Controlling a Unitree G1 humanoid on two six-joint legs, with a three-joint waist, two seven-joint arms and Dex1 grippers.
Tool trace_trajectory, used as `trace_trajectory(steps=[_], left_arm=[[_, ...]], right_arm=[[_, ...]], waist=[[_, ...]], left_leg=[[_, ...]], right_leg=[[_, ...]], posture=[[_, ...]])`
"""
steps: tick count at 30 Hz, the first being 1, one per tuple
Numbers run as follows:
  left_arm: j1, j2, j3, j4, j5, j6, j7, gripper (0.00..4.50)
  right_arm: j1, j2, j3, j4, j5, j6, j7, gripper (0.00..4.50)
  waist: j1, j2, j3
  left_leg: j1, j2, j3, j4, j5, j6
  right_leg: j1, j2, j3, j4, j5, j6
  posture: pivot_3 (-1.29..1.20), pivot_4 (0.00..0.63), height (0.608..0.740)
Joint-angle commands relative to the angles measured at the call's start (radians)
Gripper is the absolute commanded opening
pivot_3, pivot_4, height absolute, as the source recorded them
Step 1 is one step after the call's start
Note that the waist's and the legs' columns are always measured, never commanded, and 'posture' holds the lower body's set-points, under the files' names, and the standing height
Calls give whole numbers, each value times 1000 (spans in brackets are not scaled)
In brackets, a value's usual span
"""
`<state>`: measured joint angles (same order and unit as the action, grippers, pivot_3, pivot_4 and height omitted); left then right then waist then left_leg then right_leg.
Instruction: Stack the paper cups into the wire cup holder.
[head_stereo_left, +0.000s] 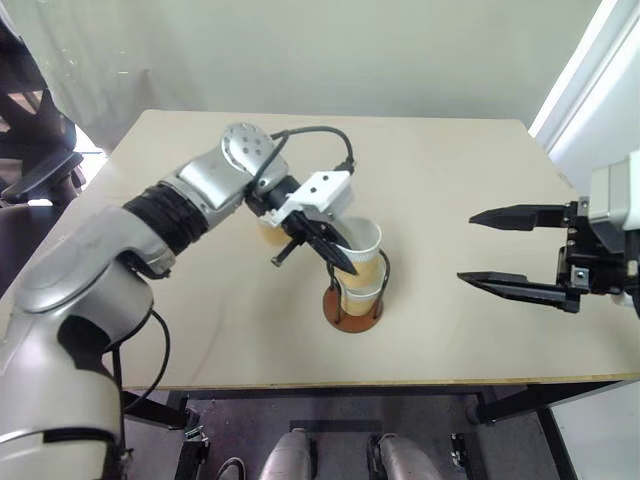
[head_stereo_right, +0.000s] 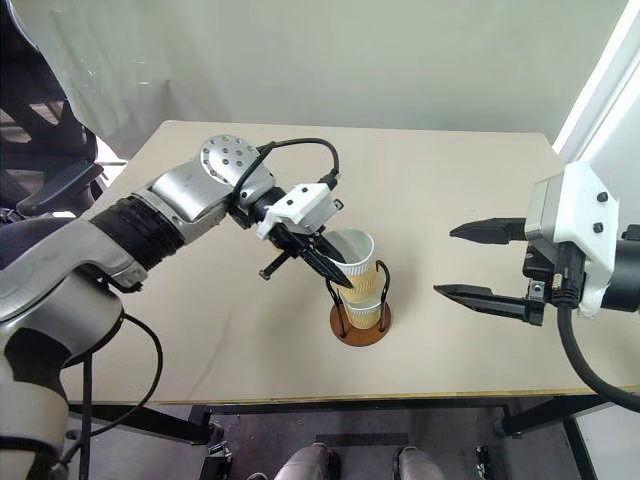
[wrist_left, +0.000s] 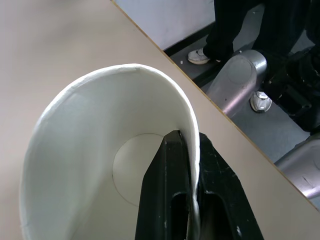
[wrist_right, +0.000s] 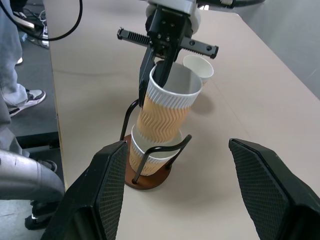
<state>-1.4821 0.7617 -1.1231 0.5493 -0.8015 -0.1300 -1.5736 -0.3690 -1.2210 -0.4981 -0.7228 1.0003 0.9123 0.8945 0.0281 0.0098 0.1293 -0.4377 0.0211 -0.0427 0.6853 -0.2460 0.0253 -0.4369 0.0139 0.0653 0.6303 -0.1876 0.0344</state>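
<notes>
The wire cup holder (head_stereo_left: 350, 320) stands on the tan table (head_stereo_left: 450, 150), near its front middle. One paper cup (wrist_right: 147, 156) sits upright inside the holder's wire loops. A second paper cup (wrist_right: 167, 111) leans partway into the first one. My left gripper (head_stereo_left: 345, 262) is shut on this second cup's rim (wrist_left: 192, 125), one finger inside and one outside. Another paper cup (wrist_right: 199, 67) stands on the table just behind that hand. My right gripper (head_stereo_left: 466, 247) hangs open to the right of the holder, holding nothing.
The table's front edge (head_stereo_left: 400, 383) runs close below the holder. A dark chair (head_stereo_left: 30, 150) stands off the table's left side. A person's leg and shoe (wrist_right: 20, 95) show beside the table. A white wall panel (head_stereo_left: 590, 90) lies at the right.
</notes>
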Motion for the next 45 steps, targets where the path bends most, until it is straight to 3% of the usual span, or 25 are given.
trace_trajectory(steps=[1, 8, 9, 12, 19, 30, 33, 36, 42, 43, 45], left_arm=[[3, -9, 29, 12, 6, -35, -41, 49], [9, -15, 32, 17, 5, -36, -41, 49], [9, -18, 33, 19, 5, -36, -41, 239], [8, -26, 37, 24, 3, -32, -41, 1043], [24, -71, 99, 71, 16, -69, -41, 3529], [34, -85, 187, 115, 38, -67, -41, 3529], [10, -103, 267, 195, 53, -47, -41, 3529], [-19, -107, 362, 349, 134, -51, -41, 3529], [-15, -134, 432, 385, 207, -51, -41, 3529], [-23, -140, 467, 457, 261, -62, -39, 3529], [13, -116, 497, 653, 398, -30, 164, 3529]], right_arm=[[-6, -18, -31, -9, 14, -14, -10, 3307], [-1, -20, -35, -9, 13, -15, -9, 3307], [0, -20, -35, -10, 14, -15, -9, 3307], [1, -20, -37, -11, 15, -15, -10, 3307], [5, -23, -36, -8, 12, -17, -9, 3307], [5, -29, -14, 21, -26, -52, 10, 3307], [7, -30, -11, 26, -33, -63, 18, 3307], [16, -31, -14, 39, -47, -75, 36, 3307], [22, -33, -14, 43, -52, -86, 43, 3307], [23, -32, -18, 50, -54, -90, 48, 3307], [44, -32, -71, 84, -58, -99, 99, 3307]], waist=[[-1, 0, 0], [0, 0, 0], [0, 0, 0], [0, 0, 0], [0, 0, 0], [1, 1, 0], [1, 1, 0], [0, 1, 0], [4, 1, 0], [5, 1, 0], [2, 2, -1]], left_leg=[[0, -1, 1, 0, 0, 0], [0, -1, 0, 0, -1, 1], [0, -1, 0, 0, -1, 1], [0, -2, 0, 0, -1, 1], [0, -3, 0, 1, -1, 2], [0, -3, 0, 4, -2, 3], [0, -3, 0, 5, -2, 3], [0, -3, 0, 6, -2, 3], [0, -4, -1, 6, -2, 4], [-1, -4, 0, 7, -3, 5], [-1, -5, -1, 8, -3, 5]], right_leg=[[0, 0, 0, 0, 0, 0], [1, 0, 0, -1, 0, 2], [1, -1, 1, -1, 0, 2], [1, -1, 1, -1, 0, 2], [2, -1, 0, -1, 0, 3], [3, -2, 1, -1, 1, 4], [3, -2, 1, -1, 1, 5], [3, -1, 2, -1, 1, 5], [3, -2, 3, -1, 0, 6], [3, -1, 3, -1, 1, 6], [3, -2, 4, -1, 1, 7]], posture=[[0, 150, 740], [0, 150, 740], [0, 150, 740], [0, 150, 740], [0, 150, 740], [0, 150, 740], [0, 150, 740], [0, 150, 740], [0, 150, 740], [0, 150, 740], [0, 150, 740]])
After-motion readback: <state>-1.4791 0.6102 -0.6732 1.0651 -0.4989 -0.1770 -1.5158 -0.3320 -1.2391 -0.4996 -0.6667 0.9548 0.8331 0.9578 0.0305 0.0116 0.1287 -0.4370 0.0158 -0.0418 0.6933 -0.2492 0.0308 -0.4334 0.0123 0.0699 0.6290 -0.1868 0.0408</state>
